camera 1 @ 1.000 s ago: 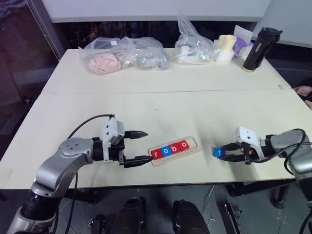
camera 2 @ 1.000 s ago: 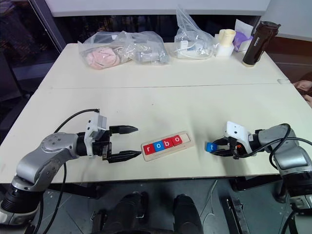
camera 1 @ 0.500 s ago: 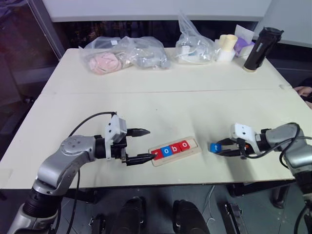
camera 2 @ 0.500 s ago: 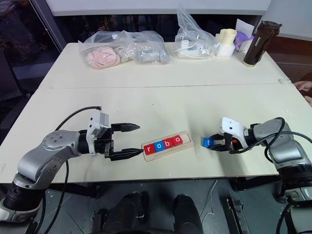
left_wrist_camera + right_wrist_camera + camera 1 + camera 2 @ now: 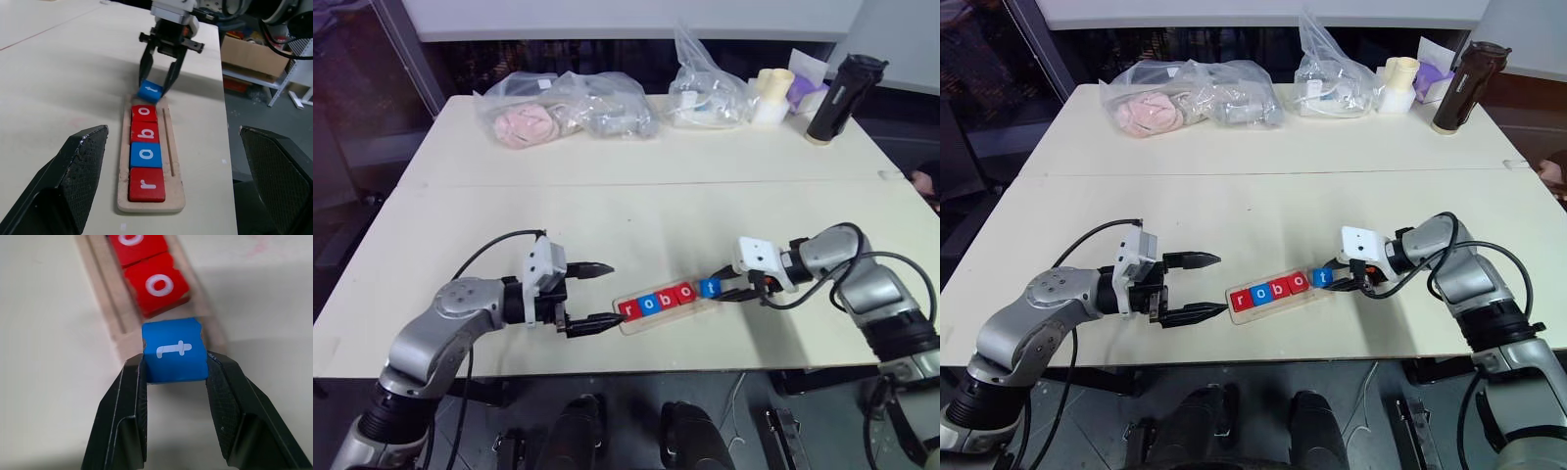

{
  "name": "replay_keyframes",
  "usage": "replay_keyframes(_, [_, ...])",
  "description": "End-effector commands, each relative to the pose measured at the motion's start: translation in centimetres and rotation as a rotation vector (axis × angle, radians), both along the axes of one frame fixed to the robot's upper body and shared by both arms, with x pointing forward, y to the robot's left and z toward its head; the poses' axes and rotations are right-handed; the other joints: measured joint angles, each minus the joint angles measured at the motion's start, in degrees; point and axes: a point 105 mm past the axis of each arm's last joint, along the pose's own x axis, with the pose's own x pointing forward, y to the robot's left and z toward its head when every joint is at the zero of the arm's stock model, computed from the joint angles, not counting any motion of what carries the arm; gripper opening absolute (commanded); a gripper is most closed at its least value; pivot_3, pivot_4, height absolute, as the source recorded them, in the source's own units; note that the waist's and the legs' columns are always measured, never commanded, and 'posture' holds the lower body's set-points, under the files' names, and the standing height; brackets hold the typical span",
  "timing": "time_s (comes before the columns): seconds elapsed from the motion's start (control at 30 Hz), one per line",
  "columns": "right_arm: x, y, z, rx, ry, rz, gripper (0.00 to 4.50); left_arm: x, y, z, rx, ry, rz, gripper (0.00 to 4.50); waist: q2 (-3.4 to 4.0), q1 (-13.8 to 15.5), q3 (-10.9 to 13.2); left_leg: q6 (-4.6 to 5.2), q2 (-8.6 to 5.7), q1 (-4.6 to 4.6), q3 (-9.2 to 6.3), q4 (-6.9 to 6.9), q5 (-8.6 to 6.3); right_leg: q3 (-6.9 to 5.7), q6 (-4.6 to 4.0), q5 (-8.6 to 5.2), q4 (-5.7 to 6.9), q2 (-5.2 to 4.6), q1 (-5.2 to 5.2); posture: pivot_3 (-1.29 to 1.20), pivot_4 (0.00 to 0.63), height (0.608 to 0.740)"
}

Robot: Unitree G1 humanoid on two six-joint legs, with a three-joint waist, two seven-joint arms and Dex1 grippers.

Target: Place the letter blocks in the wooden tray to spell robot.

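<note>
The wooden tray (image 5: 174, 147) lies near the table's front edge. It holds four letter blocks in a row: red r (image 5: 146, 184), blue o (image 5: 145, 153), red b (image 5: 145, 131) and red o (image 5: 144, 112). My right gripper (image 5: 717, 290) is shut on the blue t block (image 5: 174, 356). It holds that block slightly tilted at the tray's right end, just past the last red o. My left gripper (image 5: 605, 292) stands open and empty at the tray's left end, its lower fingertip close to the r block.
Clear plastic bags (image 5: 563, 108) with soft items lie along the far side, with another bag (image 5: 705, 93), a pale cup (image 5: 769, 93) and a black bottle (image 5: 837, 83) at the far right. A person's hand (image 5: 930, 181) shows at the right edge.
My right gripper has carried the blue t block leftward from the bare table to the tray's right end. The left gripper has stayed where it was.
</note>
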Motion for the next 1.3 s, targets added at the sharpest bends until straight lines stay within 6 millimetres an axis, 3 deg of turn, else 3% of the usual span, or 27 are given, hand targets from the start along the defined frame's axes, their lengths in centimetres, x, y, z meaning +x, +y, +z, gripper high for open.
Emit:
replay_keyframes(0.03, [0.7,0.2,0.7,0.002,-0.032,0.013,1.12,-0.1,-0.2,1.1,-0.009,-0.048,-0.005,4.5,0.0,-0.06,0.0,0.0,0.0,0.0,0.0,-0.01,0.0,0.0,0.0,0.0,0.0,0.0,0.0,0.0,0.15,0.725])
replay_keyframes(1.3, [-0.6,1.7,0.5,-0.028,-0.022,0.086,1.12,-0.1,-0.9,1.6,-0.021,-0.045,0.002,4.5,0.0,-0.05,0.0,0.02,0.0,0.01,0.0,0.01,0.01,0.0,0.01,0.01,0.05,0.04,-0.01,0.0,0.15,0.725])
